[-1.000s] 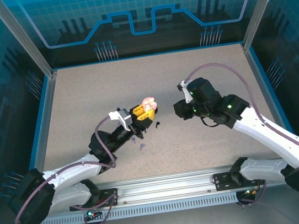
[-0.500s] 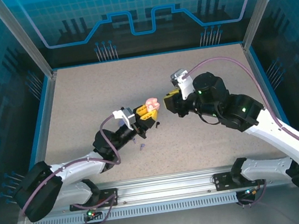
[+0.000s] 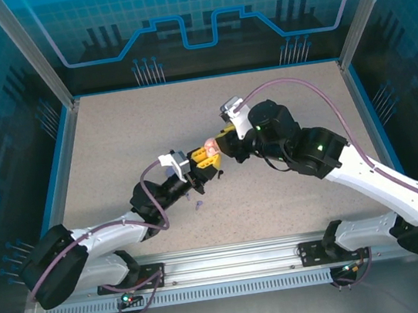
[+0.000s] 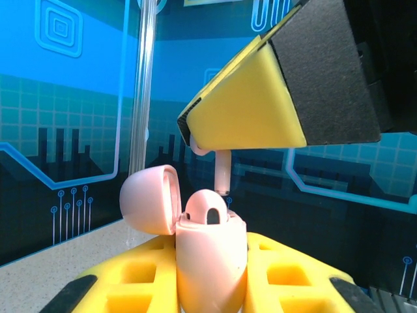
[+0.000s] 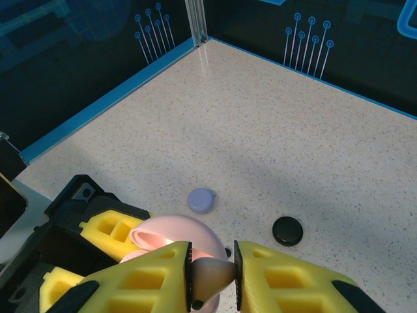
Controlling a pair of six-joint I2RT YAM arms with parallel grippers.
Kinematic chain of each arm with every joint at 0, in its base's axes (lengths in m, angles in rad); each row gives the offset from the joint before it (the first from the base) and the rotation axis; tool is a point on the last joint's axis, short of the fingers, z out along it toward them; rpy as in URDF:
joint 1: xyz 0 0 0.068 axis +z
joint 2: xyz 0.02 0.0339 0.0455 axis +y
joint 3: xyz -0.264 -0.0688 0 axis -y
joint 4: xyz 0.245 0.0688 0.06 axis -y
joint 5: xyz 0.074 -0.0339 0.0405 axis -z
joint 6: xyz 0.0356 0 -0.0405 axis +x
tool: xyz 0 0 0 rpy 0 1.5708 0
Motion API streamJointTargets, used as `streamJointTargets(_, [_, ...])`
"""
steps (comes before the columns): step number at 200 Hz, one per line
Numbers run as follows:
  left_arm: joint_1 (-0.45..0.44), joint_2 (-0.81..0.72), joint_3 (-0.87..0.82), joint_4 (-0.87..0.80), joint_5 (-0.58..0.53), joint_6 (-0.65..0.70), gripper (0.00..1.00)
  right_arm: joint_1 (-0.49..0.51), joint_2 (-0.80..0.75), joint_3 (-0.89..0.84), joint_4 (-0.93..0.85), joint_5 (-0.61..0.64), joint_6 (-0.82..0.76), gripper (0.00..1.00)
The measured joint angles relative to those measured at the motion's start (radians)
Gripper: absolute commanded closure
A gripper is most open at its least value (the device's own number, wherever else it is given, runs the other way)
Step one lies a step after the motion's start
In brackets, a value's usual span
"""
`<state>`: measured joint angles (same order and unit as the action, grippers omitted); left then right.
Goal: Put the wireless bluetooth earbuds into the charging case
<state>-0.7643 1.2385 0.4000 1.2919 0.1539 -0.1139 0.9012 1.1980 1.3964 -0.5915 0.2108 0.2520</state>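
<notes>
The table [image 3: 113, 139] has a blue rim, with a metal post at each back corner and panel walls close behind the rim. From the left rim inward the speckled top is open. The left arm lies low across the near-left part of the table and reaches toward the middle.

The left gripper [image 3: 203, 159] is mid-table, well away from every edge. Its yellow fingers are closed tight on the case [image 4: 212, 261], which is pink and stands upright between them. The lid is swung open to the left. A rounded pink piece [image 4: 207, 210] with a dark slot sits in the open top; I cannot tell what it is.

Just above the case hangs a pink earbud [image 4: 222, 171], stem down, its tip close over the opening and not yet in. The right gripper [image 3: 226, 140] pinches its head between narrow jaws, and its fingers are nearly touching the left gripper's.

In the right wrist view, a lilac disc [image 5: 202, 199] and a black disc [image 5: 287, 230] lie flat on the table past the grippers, apart from each other.

Further right, the right arm arches high from the near-right corner. Open table lies behind it, out to the right rim.
</notes>
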Motion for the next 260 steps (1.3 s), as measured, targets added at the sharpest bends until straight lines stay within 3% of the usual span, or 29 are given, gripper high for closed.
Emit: streamJointTargets(260, [0.0,0.005,0.0,0.001,0.0,-0.011,0.96,0.013,0.02,-0.002,-0.014,-0.008,0.031,0.76])
